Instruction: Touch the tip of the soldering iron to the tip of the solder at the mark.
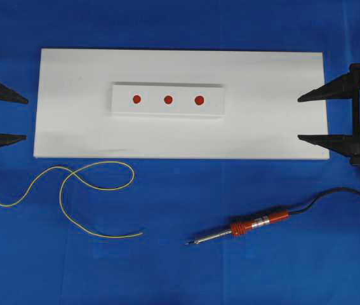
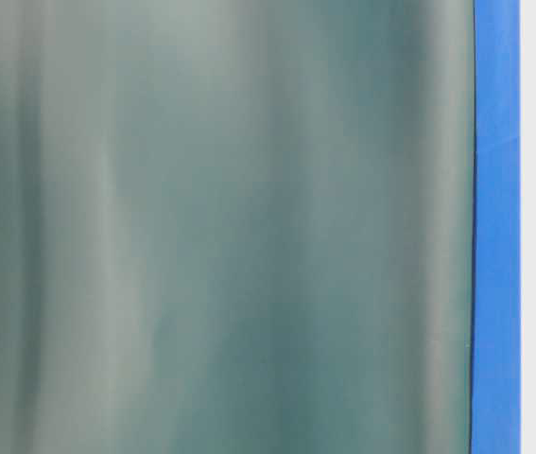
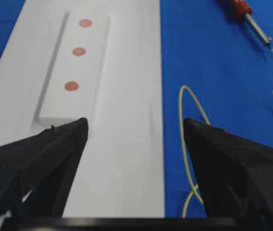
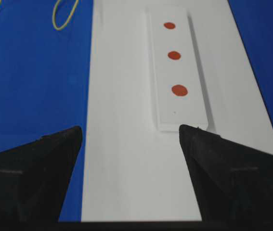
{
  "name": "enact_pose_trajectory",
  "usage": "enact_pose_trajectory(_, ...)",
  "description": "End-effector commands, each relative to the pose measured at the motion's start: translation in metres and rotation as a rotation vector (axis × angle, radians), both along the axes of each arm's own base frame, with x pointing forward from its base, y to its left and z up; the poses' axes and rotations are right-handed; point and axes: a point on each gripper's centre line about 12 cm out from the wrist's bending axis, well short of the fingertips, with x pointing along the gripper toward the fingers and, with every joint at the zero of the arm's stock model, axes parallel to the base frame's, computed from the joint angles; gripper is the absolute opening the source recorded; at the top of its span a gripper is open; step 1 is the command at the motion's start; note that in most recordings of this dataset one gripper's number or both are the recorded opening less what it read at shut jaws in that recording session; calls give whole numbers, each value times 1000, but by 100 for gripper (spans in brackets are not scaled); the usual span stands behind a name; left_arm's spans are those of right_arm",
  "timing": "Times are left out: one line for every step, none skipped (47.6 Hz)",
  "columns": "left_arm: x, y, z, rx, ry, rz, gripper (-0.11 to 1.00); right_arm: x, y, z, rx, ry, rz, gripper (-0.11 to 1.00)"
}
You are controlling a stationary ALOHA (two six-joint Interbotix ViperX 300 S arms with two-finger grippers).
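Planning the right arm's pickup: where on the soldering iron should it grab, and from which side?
Probably the red-orange handle of the soldering iron, coming straight down from above. It lies flat on the blue cloth, tip toward the solder, cord trailing right; gripping behind the collar keeps the metal shaft free. The right end effector is open.

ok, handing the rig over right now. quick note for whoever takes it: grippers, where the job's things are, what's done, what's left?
Left gripper: open, empty, at the white board's left end.
Right gripper: open, empty, at its right end.
Soldering iron: flat on the blue cloth in front of the board, tip pointing left.
Solder: loose loops on the cloth, front left.
Raised strip on the board carries three red marks.
Done: nothing. Left: pick up both, touch tips at the mark.
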Motion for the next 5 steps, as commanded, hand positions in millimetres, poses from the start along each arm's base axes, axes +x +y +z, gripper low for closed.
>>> enact_pose_trajectory(2,0,4,-1,-11,2,75,3,0,6,2,-17,1,72)
enact_pose_trajectory(2,0,4,-3,-9,2,75,3,0,6,2,-17,1,72)
enact_pose_trajectory(2,0,4,-3,-9,2,75,3,0,6,1,-18,1,72)
enact_pose_trajectory(2,0,4,-3,-11,2,75,3,0,6,2,-17,1,72)
enact_pose_trajectory(2,0,4,-3,-11,2,75,3,0,6,2,-17,1,72)
